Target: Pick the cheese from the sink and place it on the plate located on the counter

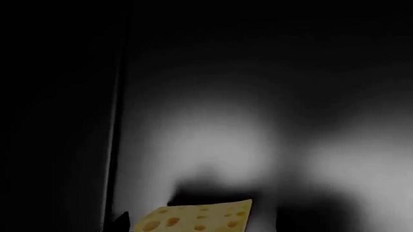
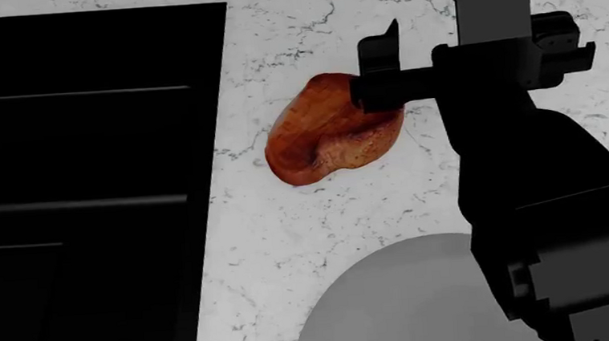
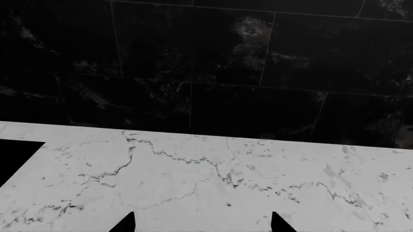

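Yellow cheese (image 1: 197,218) on sink (image 1: 271,145) floor below left end effector, state untellable; right end effector (image 3: 201,224) wide.

No legible txt or labels.

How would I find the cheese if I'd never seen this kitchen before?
Start at the white marble counter and find the big black sink cut into it. Down inside, in the left wrist view, a pale yellow wedge lies on the dark sink floor: the cheese. Its little round orange holes set it apart from the glossy reddish-brown lump, which sits on the counter.
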`<state>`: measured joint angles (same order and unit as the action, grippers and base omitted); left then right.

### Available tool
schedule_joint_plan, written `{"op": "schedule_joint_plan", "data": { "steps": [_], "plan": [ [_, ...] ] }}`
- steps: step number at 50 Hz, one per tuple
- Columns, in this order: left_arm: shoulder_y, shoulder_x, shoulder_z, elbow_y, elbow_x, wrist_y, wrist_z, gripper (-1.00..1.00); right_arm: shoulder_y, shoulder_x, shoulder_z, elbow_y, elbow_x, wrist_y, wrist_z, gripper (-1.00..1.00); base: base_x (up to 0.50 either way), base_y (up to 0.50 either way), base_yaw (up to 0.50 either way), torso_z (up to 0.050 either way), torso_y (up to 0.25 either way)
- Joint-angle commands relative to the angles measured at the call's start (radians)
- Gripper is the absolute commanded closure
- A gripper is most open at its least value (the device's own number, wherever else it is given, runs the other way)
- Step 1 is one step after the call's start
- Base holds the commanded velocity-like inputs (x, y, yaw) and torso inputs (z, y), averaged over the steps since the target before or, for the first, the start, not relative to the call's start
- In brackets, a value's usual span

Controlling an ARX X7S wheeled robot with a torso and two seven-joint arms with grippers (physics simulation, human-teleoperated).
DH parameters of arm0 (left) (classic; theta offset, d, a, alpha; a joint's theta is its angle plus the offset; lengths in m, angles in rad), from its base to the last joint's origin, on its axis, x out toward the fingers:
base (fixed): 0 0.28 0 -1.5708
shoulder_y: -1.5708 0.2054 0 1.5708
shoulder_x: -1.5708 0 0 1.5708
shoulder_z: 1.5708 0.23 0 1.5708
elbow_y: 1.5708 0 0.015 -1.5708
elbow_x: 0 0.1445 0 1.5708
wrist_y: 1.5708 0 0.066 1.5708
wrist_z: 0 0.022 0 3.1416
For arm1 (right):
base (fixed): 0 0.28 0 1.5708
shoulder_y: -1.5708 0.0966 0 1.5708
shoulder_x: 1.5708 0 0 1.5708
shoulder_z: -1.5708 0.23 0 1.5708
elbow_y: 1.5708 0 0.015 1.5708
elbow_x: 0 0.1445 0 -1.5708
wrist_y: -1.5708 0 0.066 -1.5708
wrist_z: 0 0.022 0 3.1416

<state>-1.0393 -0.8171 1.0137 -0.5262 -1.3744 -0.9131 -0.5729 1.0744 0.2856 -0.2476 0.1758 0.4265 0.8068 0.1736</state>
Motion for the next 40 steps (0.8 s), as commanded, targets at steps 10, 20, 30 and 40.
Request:
{"op": "schedule_joint_plan", "data": {
  "steps": [10,20,30,40],
  "plan": [
    [0.054,-0.007,-0.020,0.023,0.053,-0.003,-0.009,1.00,-0.003,0.004,-0.001,-0.002,0.005,-0.001,0.006,-1.00,0.00,0.00,0.00,0.000,-0.003],
    [0.045,-0.007,-0.018,0.018,0.063,-0.001,-0.003,1.00,-0.006,0.009,0.003,-0.016,0.013,0.006,0.011,-1.00,0.00,0.00,0.00,0.000,-0.003],
    [0.029,-0.013,-0.036,0.056,0.047,0.003,0.005,1.00,-0.010,0.018,0.011,-0.034,0.021,0.015,0.016,-1.00,0.00,0.00,0.00,0.000,-0.001],
    [-0.015,-0.059,-0.061,0.168,0.016,-0.031,-0.041,1.00,-0.008,0.020,0.015,-0.046,0.029,0.020,0.019,-1.00,0.00,0.00,0.00,0.000,0.000]
  ]
}}
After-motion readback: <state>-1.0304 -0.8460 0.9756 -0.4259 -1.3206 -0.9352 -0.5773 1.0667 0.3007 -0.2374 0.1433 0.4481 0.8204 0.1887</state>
